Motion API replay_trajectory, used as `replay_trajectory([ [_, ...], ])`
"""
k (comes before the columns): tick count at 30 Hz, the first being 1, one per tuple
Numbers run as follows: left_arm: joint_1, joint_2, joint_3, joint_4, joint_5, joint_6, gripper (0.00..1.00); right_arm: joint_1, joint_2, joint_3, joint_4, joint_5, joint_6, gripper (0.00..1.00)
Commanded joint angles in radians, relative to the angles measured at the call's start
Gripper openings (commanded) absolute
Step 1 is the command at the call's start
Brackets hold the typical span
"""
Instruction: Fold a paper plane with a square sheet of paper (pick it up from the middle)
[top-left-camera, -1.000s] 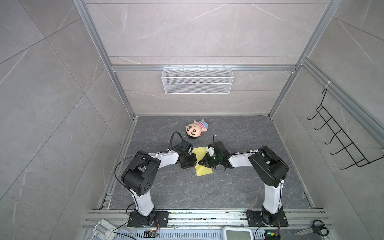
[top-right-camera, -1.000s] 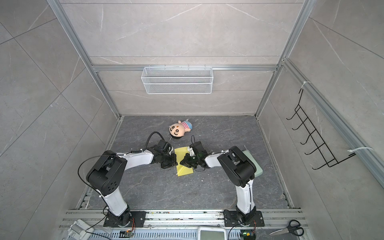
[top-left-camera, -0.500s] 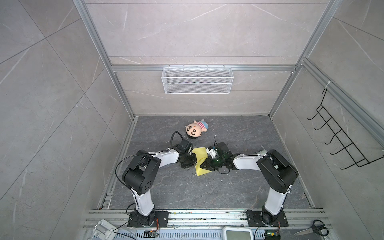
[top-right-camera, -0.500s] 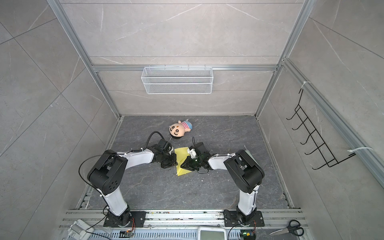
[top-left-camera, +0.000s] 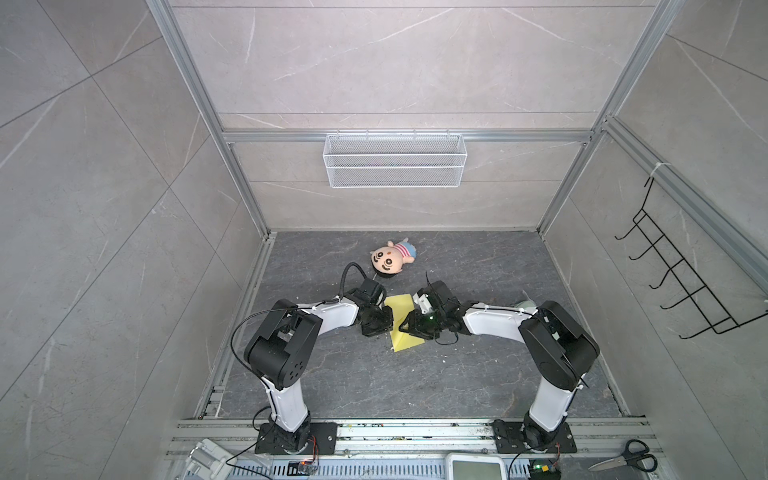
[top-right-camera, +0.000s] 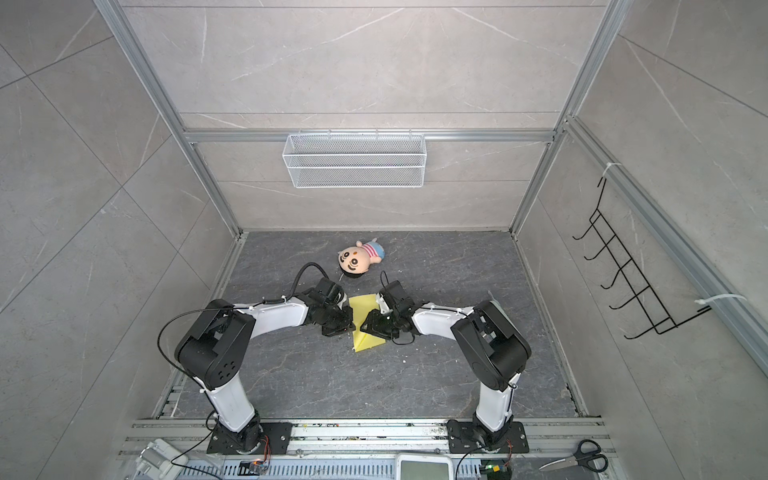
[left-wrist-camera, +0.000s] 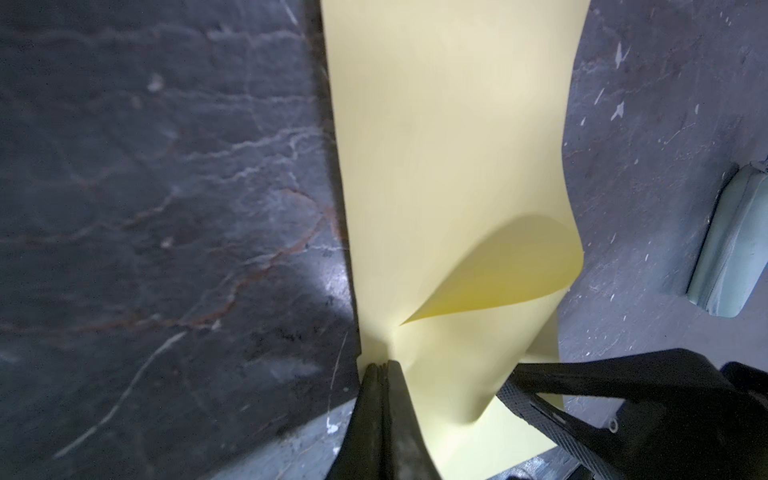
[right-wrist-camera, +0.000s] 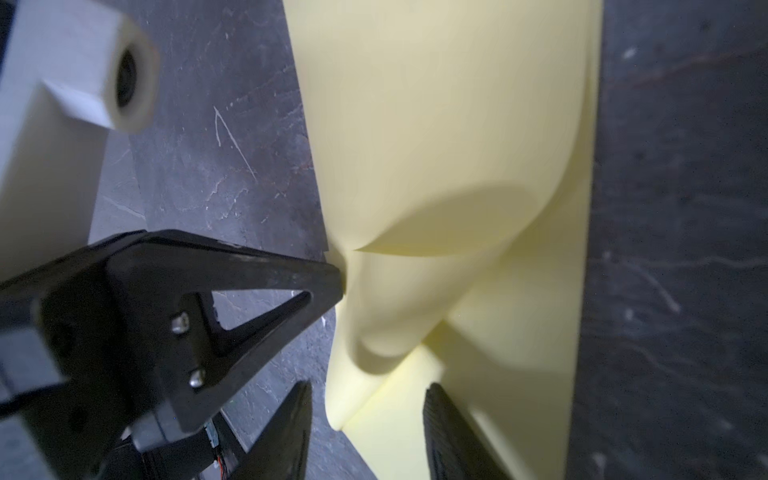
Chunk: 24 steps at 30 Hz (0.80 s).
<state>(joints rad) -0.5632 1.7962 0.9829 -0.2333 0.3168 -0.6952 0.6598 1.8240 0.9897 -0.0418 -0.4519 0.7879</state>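
The square sheet of paper is pale yellow and lies partly folded on the dark floor between both grippers. A loose flap curls up over it. No slim paper plane shape shows. My left gripper is shut, pinching the paper's edge at the root of the flap. My right gripper is open, its fingers standing either side of the paper's rolled fold without pressing it. One right finger shows in the left wrist view.
A plush doll lies behind the grippers. A pale green pad sits by the right arm. A wire basket hangs on the back wall, a hook rack on the right wall. Scissors lie front right.
My right gripper has opened and let go of the paper, and its arm has shifted slightly right. The left gripper has kept its pinch and place.
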Motion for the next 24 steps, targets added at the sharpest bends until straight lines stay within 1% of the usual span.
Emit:
replay_trajectory([
  [1, -0.004, 0.017, 0.003, -0.019, -0.017, 0.017, 0.0, 0.007, 0.026, 0.039, -0.103, 0.08, -0.013, 0.47],
  [7, -0.003, 0.015, 0.002, -0.011, -0.01, 0.022, 0.0, 0.014, 0.058, 0.071, -0.154, 0.114, -0.008, 0.46],
  [13, -0.003, 0.008, -0.004, -0.005, -0.007, 0.019, 0.0, 0.02, 0.083, 0.096, -0.164, 0.117, -0.011, 0.51],
  [15, -0.003, 0.005, -0.004, -0.006, -0.008, 0.02, 0.0, 0.023, 0.083, 0.096, -0.174, 0.133, -0.01, 0.53],
  [17, -0.004, 0.003, -0.002, -0.005, -0.007, 0.021, 0.0, 0.024, 0.084, 0.099, -0.201, 0.159, -0.011, 0.54],
  [24, -0.004, -0.013, 0.007, -0.001, -0.002, 0.027, 0.0, 0.027, 0.118, 0.105, -0.293, 0.242, 0.019, 0.42],
])
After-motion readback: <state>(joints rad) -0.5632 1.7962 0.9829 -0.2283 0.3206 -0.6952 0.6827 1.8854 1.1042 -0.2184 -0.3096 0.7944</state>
